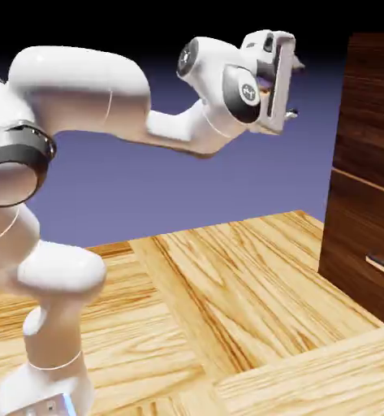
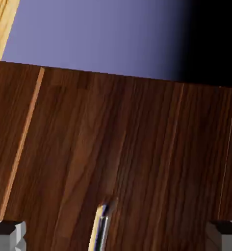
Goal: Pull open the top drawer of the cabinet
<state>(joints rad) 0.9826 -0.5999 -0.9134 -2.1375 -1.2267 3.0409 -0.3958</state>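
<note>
1. The gripper (image 1: 289, 89) is held level at the end of the white arm (image 1: 81, 81), pointing toward the cabinet (image 1: 365, 162) on the exterior view's right. Its jaws stand wide apart and hold nothing; in the hand view one grey fingertip (image 2: 7, 234) sits at each bottom corner. I judge this spread is meant to let the fingers pass around a bar.
2. A clear gap separates the fingers from the wood, so nothing is touched yet; this looks like the approach stage.
3. The top drawer (image 1: 372, 110) is shut, its front flush with the cabinet face. In the hand view the walnut grain fills most of the picture, rolled because the camera turns with the hand.
4. The silver handle (image 2: 102, 228) shows between the fingertips at the bottom edge, so the hand seems roughly lined up with it.
5. Lower drawer fronts (image 1: 361, 244) sit below, closed too.
6. Beyond lie the yellowish wooden floor (image 1: 227, 309) and the blue-violet backdrop (image 1: 227, 171).
</note>
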